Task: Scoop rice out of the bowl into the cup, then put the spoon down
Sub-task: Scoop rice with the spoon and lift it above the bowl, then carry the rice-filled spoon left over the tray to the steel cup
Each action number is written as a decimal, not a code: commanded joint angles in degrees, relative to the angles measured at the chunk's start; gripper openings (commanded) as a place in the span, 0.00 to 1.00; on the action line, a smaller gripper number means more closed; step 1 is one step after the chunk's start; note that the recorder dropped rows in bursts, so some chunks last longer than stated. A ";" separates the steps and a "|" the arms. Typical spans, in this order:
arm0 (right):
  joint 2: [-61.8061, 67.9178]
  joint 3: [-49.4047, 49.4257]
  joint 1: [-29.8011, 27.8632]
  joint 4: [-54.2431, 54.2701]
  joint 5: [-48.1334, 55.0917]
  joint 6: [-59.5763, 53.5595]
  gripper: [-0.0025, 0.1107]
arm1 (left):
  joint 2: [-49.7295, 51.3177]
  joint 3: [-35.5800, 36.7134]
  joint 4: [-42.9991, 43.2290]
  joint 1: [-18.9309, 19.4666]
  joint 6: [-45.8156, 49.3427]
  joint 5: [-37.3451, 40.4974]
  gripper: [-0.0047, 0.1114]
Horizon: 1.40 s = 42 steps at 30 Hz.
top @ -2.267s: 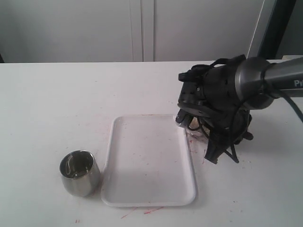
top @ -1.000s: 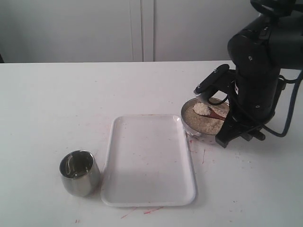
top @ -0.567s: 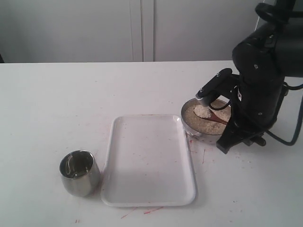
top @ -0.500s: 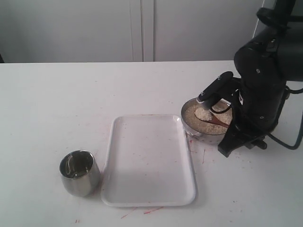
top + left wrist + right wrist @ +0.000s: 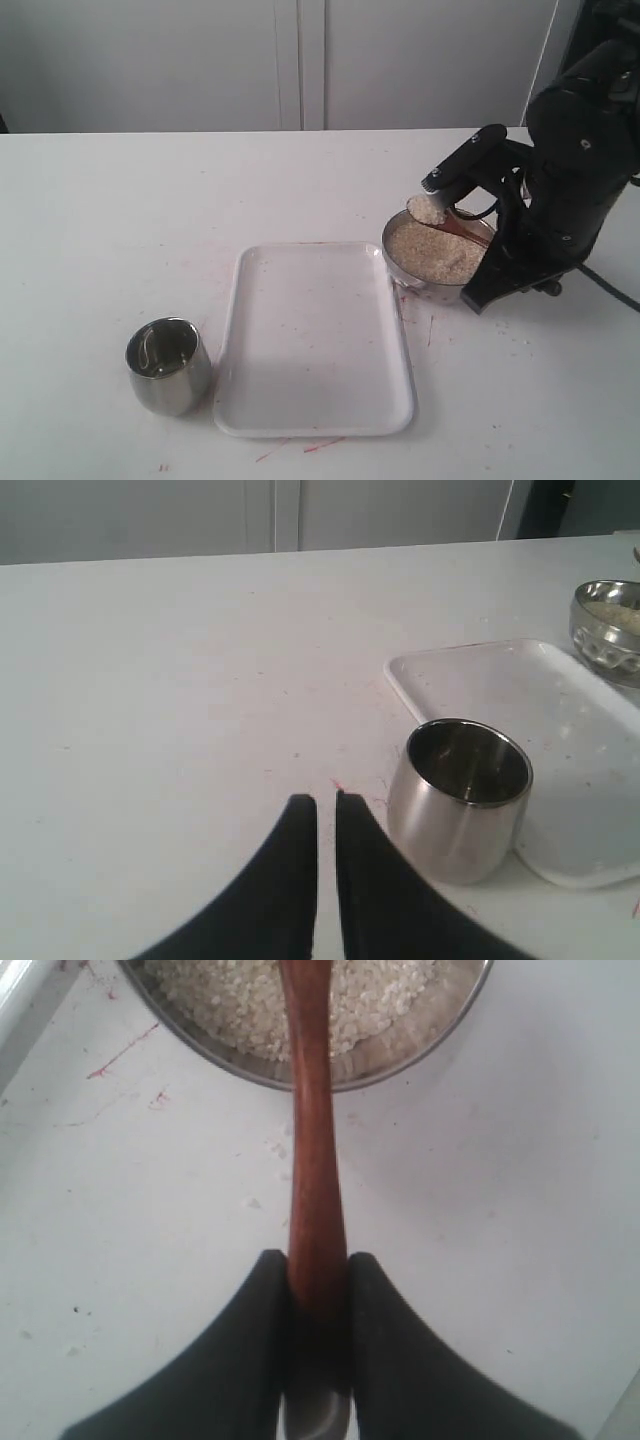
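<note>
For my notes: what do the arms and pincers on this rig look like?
The right arm is matte black with bulky, rounded housings, and a black cable trails from it. The left pincer and right pincer have smooth black fingers that taper to narrow tips. No markings are legible.

White table [image 5: 120,220] flecked with red marks [image 5: 300,446], pale panelled wall [image 5: 150,60] behind, vertical seams [image 5: 301,65], soft even light
</note>
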 commanded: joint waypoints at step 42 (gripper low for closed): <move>-3.79 -14.52 31.47 1.07 17.31 8.21 0.02 | 0.04 -0.41 -0.37 -0.16 -0.10 -0.19 0.16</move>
